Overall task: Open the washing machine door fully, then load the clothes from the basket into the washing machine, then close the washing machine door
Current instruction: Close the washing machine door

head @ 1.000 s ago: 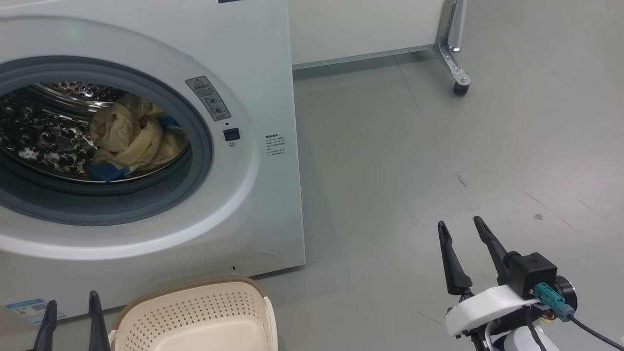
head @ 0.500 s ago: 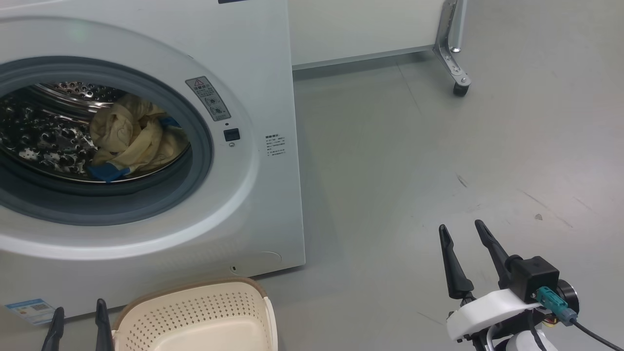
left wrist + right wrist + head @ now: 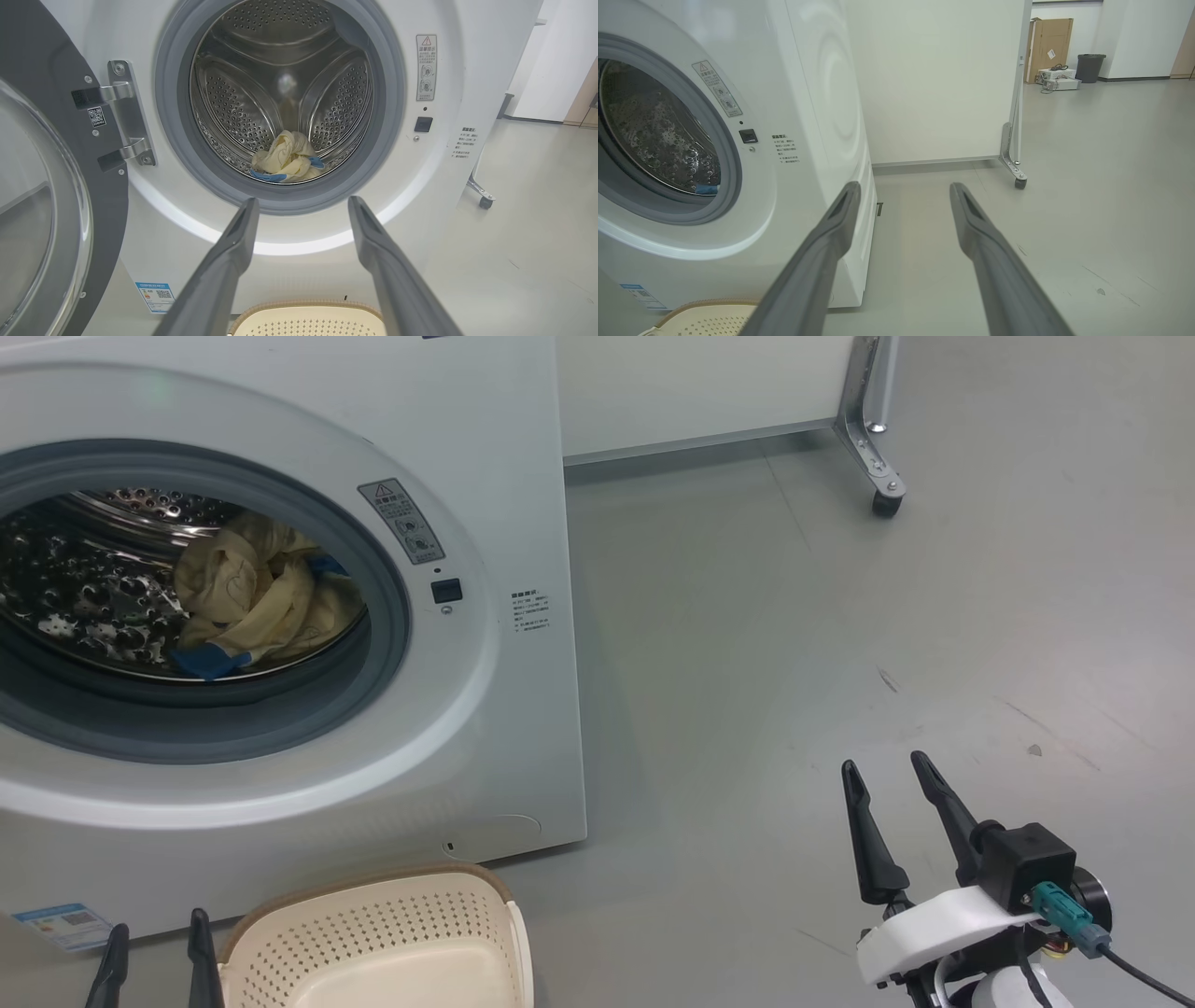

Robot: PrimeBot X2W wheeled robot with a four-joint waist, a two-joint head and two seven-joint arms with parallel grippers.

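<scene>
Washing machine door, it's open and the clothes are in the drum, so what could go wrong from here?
1. A blue piece of the clothes lies at the front lip of the drum, close to the grey seal; it may get pinched when the washing machine door swings shut.
2. The basket stands right before the washing machine, and the open left claw is beside its rim; reaching for the door could knock it.
</scene>
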